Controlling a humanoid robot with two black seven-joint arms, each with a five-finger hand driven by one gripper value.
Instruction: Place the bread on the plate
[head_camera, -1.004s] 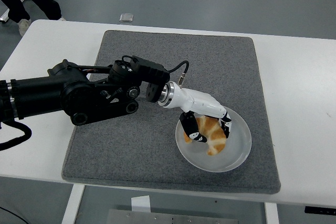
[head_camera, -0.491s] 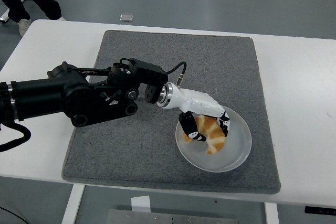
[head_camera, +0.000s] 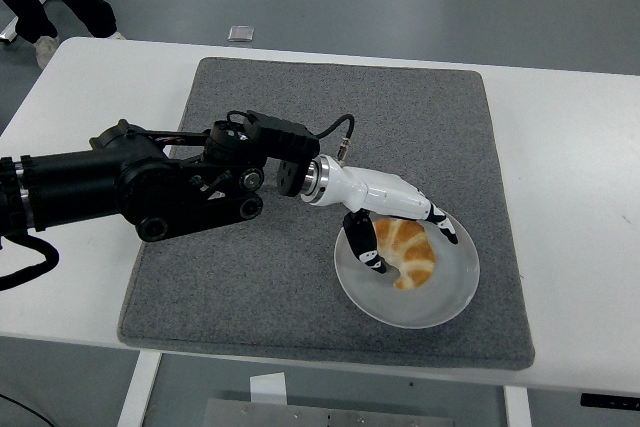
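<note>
Golden curved croissant (head_camera: 410,252) on round translucent white plate (head_camera: 450,292), long axis running upper-left to lower-right. Left white hand (head_camera: 395,217) above it, fingers spread, apparently gripping nothing.

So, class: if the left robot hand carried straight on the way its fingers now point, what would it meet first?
The left robot hand points right and down over the croissant. It would probably meet the plate at its far-right rim first, though height is unclear.

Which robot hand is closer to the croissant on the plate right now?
Left. The left hand is right over the croissant on the plate, fingers spread around it. The right hand is not in view.
</note>
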